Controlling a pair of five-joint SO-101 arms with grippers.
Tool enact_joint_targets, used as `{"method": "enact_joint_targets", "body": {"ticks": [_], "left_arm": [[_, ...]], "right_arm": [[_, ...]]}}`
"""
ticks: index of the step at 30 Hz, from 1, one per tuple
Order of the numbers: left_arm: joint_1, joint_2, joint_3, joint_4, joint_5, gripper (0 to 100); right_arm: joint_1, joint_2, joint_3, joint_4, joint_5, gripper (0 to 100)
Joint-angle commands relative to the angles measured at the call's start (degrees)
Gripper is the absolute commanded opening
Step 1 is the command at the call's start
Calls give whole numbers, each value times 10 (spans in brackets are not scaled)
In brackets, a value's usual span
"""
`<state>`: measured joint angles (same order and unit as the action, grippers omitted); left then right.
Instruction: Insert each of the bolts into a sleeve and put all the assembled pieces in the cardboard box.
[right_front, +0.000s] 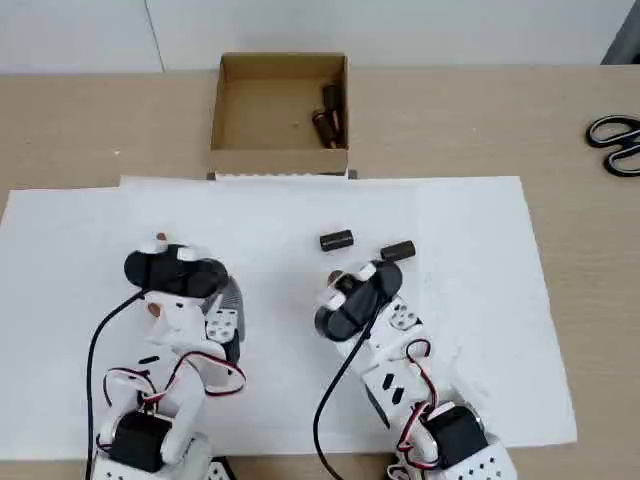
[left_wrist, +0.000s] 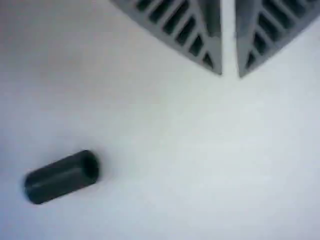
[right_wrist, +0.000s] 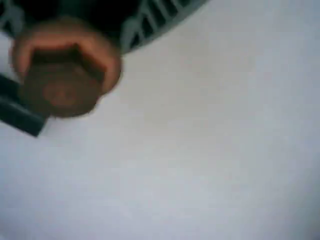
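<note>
Inside the cardboard box (right_front: 278, 160) lie assembled pieces (right_front: 328, 114) (right side); right fingers (right_wrist: 152, 21) clamp a bolt (right_wrist: 62, 82), left fingers (left_wrist: 185, 25) together.

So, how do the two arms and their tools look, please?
The left arm and right arm are both built of white blocky parts with black motors. A thick black cable runs along each, and thin red and white wires loop at the joints. Each wrist bears a rounded black housing. The left tool has grey wedge-shaped fingers with slots.
</note>
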<state>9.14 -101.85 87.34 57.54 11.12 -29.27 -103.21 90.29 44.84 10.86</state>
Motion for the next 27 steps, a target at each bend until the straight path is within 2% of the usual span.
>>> {"method": "enact_joint_targets", "body": {"ticks": [1, 4, 7, 10, 18, 27], "left_arm": [[-61, -2, 50, -76, -34, 6], [-76, -2, 91, -120, -91, 6], [-76, -1, 91, -119, -144, 6], [-76, 1, 91, -120, -176, 6], [-76, 0, 91, -94, -173, 6], [-76, -1, 91, -92, -174, 6]], "right_arm": [[31, 2, -50, -17, -9, 3], [44, 7, -76, -17, -5, 3], [45, 52, -112, -19, 17, 3], [46, 147, -169, -73, 21, 3], [69, 575, -451, -214, 22, 3], [95, 1038, -872, -238, 24, 3]]}}
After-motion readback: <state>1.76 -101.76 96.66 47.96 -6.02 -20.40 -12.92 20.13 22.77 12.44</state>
